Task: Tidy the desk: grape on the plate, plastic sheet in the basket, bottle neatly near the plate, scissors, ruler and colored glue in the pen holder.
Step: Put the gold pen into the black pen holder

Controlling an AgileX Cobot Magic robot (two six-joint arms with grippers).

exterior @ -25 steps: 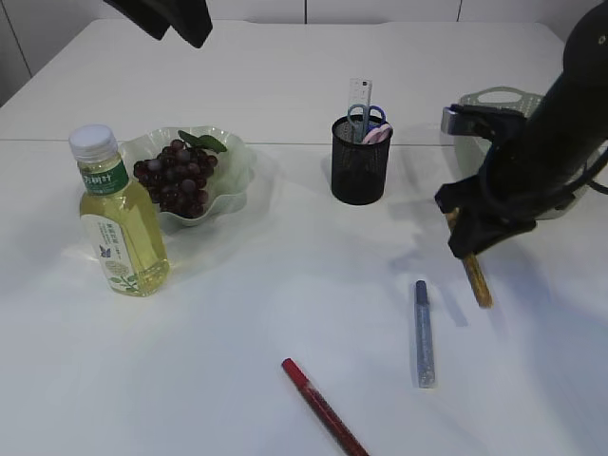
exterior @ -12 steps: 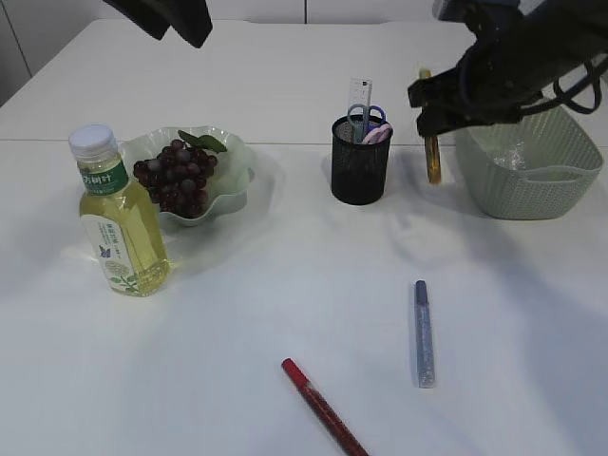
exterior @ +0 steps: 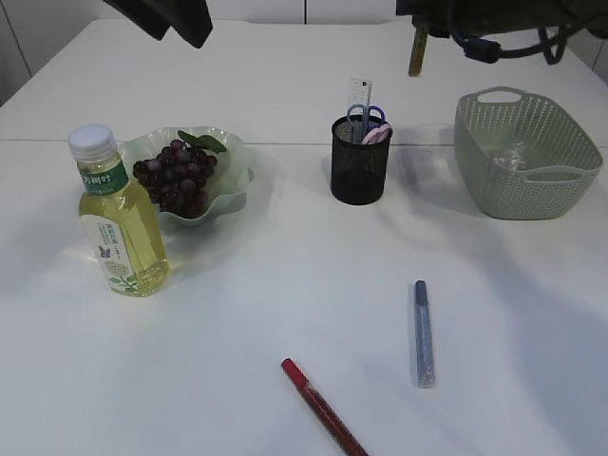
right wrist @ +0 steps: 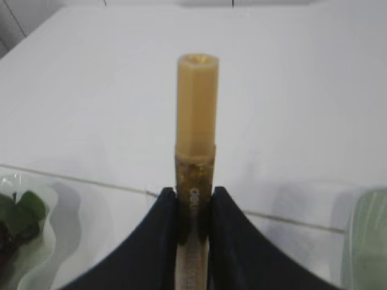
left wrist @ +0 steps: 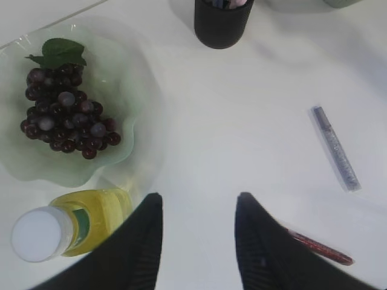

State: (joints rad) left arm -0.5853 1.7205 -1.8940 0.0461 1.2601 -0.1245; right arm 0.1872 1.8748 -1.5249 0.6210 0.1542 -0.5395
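Step in hand: dropping the gold glue pen (right wrist: 196,139) into the pen holder (exterior: 360,160); my reading, as three glue pens are outside it.
Right gripper (right wrist: 193,208): pinching the gold glue pen low on its barrel, cap end toward the wrist camera; in the exterior view the pen hangs at the top edge, right of centre, above and slightly right of the holder.
Left gripper (left wrist: 198,232): spread and empty, hovering over the bottle (left wrist: 66,226) at lower left of its view.
Holder contents: ruler (exterior: 358,98) and scissors (exterior: 367,116) already stand inside; free space looks tight, hard to tell from this angle.
Doing it well: centre the pen over the open gap, keep it upright, lower before letting go.
Left to do: silver glue pen (exterior: 423,332) and red glue pen (exterior: 323,407) lie on the table, lower centre.
Done: grape (exterior: 177,178) on plate (exterior: 233,152); basket (exterior: 527,152) at right.
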